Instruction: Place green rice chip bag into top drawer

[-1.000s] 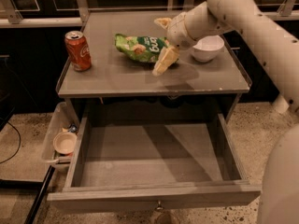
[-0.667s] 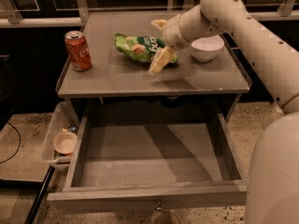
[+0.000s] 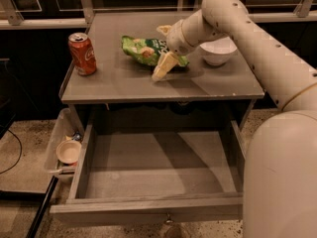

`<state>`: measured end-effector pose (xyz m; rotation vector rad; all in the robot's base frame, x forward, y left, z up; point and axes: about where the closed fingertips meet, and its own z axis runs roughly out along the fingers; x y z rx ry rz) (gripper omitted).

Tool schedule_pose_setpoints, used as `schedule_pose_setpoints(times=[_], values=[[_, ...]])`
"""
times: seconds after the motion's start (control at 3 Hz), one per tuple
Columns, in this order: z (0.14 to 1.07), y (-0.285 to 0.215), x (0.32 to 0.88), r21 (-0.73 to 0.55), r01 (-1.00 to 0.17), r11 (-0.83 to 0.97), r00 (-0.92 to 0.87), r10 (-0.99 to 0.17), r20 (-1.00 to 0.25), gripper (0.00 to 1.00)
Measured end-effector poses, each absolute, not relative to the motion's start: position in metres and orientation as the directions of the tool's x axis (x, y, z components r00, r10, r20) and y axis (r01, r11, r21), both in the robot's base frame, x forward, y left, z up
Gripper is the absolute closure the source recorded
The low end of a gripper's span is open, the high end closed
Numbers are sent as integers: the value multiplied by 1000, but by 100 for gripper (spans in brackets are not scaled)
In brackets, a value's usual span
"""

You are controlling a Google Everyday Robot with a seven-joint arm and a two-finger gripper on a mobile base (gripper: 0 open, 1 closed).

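The green rice chip bag (image 3: 145,49) lies on the grey cabinet top (image 3: 124,81), left of centre. My gripper (image 3: 163,48) reaches in from the right and sits over the bag's right end. It is open, with one pale finger (image 3: 163,67) in front of the bag and the other (image 3: 163,29) behind it. The bag's right end is hidden by the wrist. The top drawer (image 3: 158,170) is pulled out below the cabinet top, its flat grey bottom bare, with a small knob (image 3: 168,221) on its front.
A red-orange soda can (image 3: 81,53) stands at the left of the cabinet top. A white bowl (image 3: 218,51) sits to the right, behind my arm. A clear plastic bin (image 3: 58,133) with a small bowl (image 3: 68,151) hangs left of the drawer.
My gripper has moved a little left and down over the bag's right end. The bag, can and drawer have not moved.
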<state>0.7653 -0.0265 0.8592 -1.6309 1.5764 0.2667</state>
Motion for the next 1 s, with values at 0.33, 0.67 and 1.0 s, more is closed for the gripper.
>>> schedule_pose_setpoints(times=[0.33, 0.67, 1.0], values=[[859, -27, 766, -405, -904, 135, 188, -727, -661, 18], [859, -27, 766, -405, -904, 135, 188, -727, -661, 41], [859, -27, 766, -405, -904, 135, 188, -727, -661, 65]])
